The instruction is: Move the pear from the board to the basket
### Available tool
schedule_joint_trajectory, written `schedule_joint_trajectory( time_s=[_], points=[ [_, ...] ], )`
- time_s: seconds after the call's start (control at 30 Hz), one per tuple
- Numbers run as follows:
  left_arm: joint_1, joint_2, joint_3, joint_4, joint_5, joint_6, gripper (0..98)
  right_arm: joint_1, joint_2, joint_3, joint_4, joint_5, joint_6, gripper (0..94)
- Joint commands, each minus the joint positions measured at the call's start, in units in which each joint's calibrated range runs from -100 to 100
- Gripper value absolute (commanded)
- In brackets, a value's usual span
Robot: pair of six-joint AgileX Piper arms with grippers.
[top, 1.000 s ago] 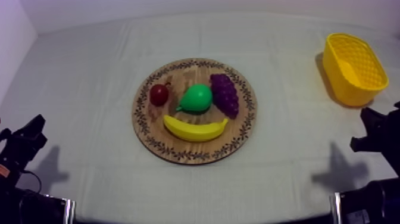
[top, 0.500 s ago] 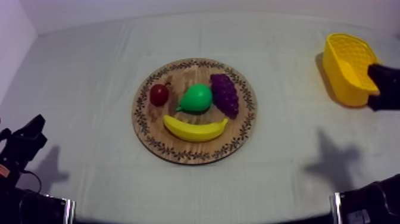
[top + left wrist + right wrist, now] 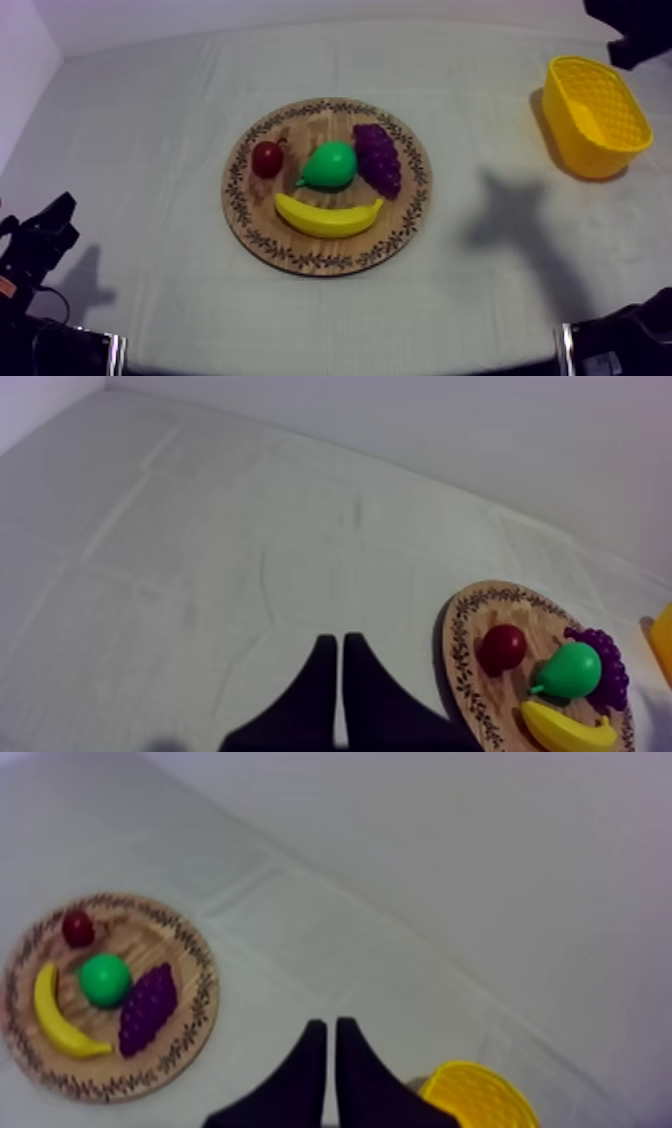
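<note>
**Both grippers pinched together and holding nothing; the pear lies on the board**

The right gripper (image 3: 330, 1024) has its two black fingers (image 3: 310, 1064) pressed tight together, like a thin wedge. Nothing is between them, and they touch nothing. They hang in the air above the grey-white cloth (image 3: 150, 120). The yellow basket (image 3: 478, 1097) sits just beside them, and the wooden board (image 3: 190, 1042) is farther off on the other side.

From above, the right arm (image 3: 628, 25) comes in at the far right corner of the table, near the basket. Its dark shadow (image 3: 510, 215) falls on the cloth between the board and the basket.

The left gripper (image 3: 338, 642) is also pinched together, with nothing held. It is over the bare cloth, with the board near it on one side. From above, it sits low at the left side of the table, well apart from the board.

The green pear (image 3: 330, 165) lies on its side in the middle of the round board. The purple grapes (image 3: 378, 158) are just beside it, on the basket's side. The small red fruit (image 3: 267, 159) is on its other side, a little apart. The yellow banana (image 3: 328, 216) lies in front of the pear, curved like a smile.

The basket stands at the right side of the table, well apart from the board and the pear.
</note>
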Motion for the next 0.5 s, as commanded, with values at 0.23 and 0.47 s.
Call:
schedule_joint_trajectory(
  time_s=[0.23, 0.47],
  points=[
    [0.0, 0.0, 0.0, 0.02, 0.0, 0.0, 0.1, -6.2, 17.9, -12.7, 2.6, 16.4, 7.1, 32.6],
    [0.0, 0.0, 0.0, 0.02, 0.0, 0.0, 0.1, -9.1, 22.7, -14.1, 2.9, 17.6, 6.8, 56.6]
  ],
)
